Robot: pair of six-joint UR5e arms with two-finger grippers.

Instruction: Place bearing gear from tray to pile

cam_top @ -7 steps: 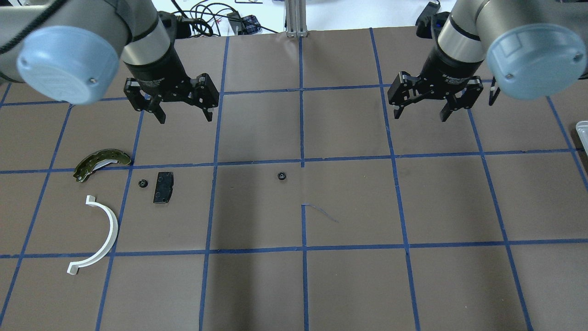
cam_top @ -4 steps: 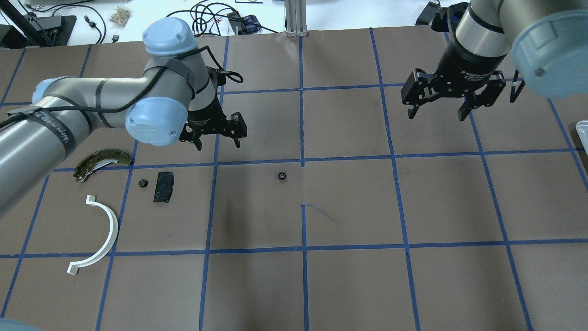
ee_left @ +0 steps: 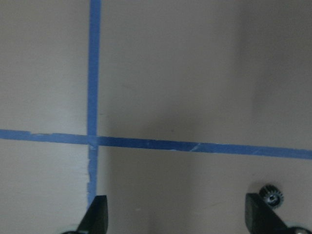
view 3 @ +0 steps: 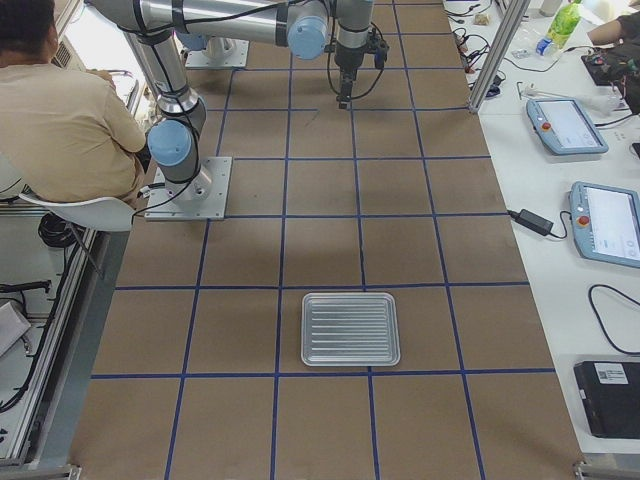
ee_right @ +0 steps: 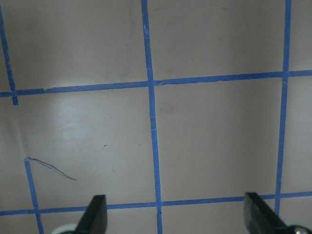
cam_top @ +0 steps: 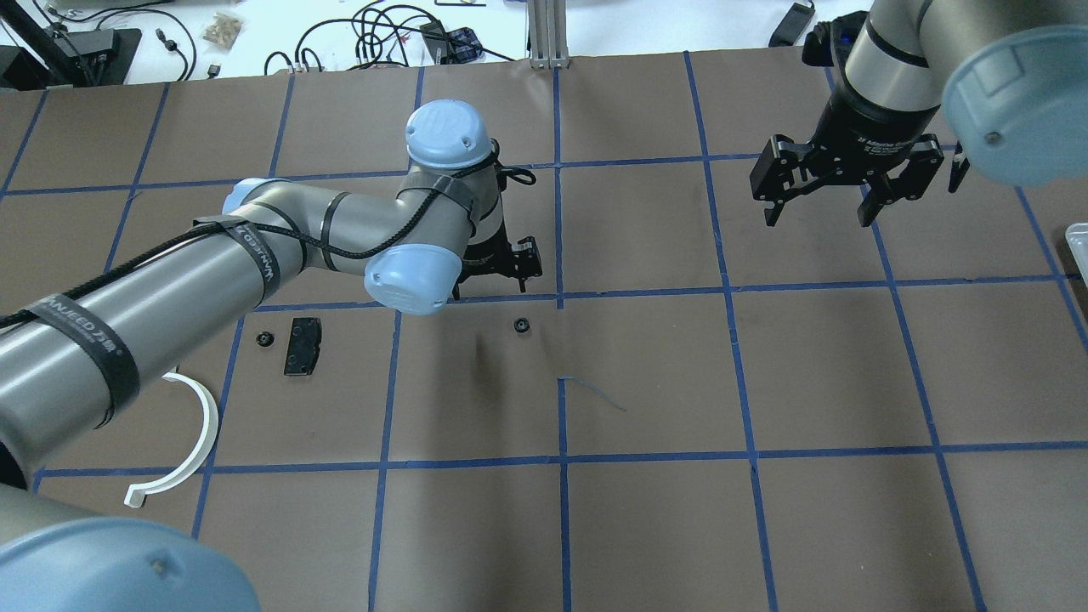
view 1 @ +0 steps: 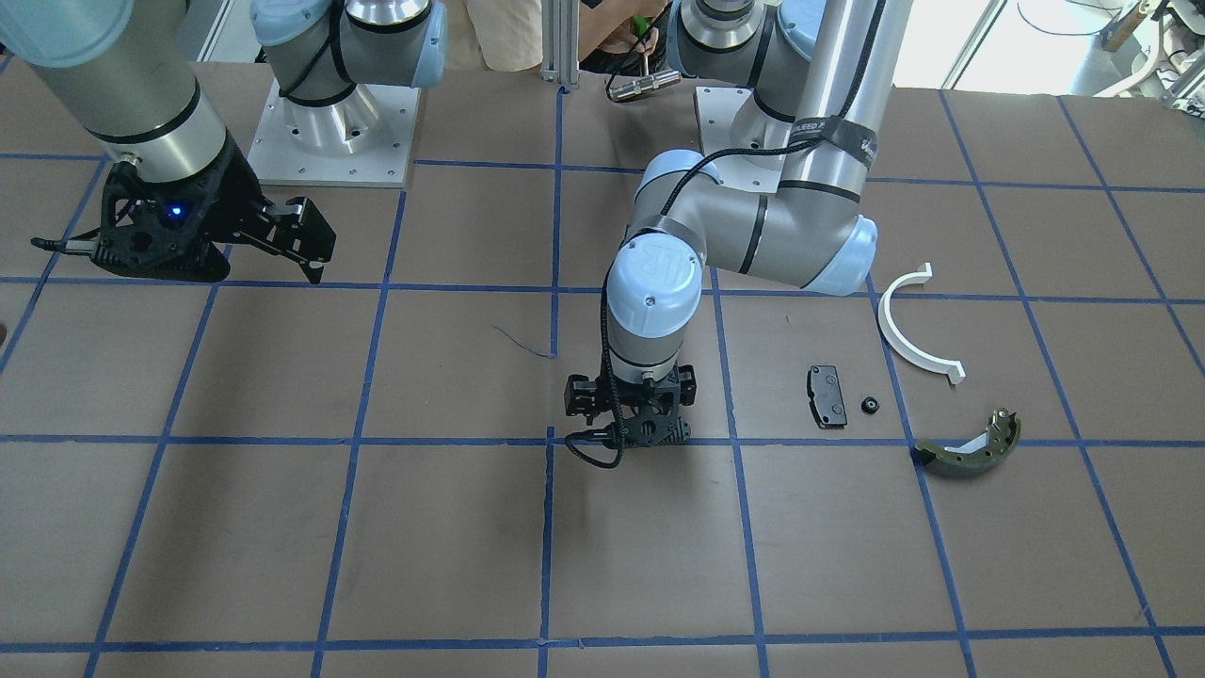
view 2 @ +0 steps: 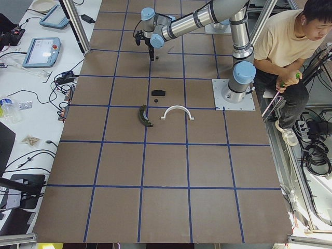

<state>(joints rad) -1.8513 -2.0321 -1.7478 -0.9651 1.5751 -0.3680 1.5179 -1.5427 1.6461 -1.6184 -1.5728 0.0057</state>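
A small black bearing gear (cam_top: 521, 325) lies on the brown table near the centre blue cross. My left gripper (cam_top: 495, 285) hangs just behind it, open and empty. In the left wrist view (ee_left: 178, 217) the gear (ee_left: 270, 194) sits just beyond one fingertip (ee_left: 261, 217). The pile lies at the left: a black pad (cam_top: 302, 346), a second small gear (cam_top: 264, 339) and a white half-ring (cam_top: 183, 442). The olive brake shoe (view 1: 970, 450) is hidden by my left arm in the overhead view. My right gripper (cam_top: 820, 200) is open and empty, high at the back right.
The metal tray (view 3: 350, 328) stands at the table's far right end, with only its edge (cam_top: 1078, 238) in the overhead view. A loose blue tape strand (cam_top: 595, 393) lies near the centre. A seated operator (view 2: 282, 44) is behind the robot bases.
My left arm has swung right and lower, from behind the pile to just behind the centre gear. My right gripper has drifted slightly right and back. Both stay open.
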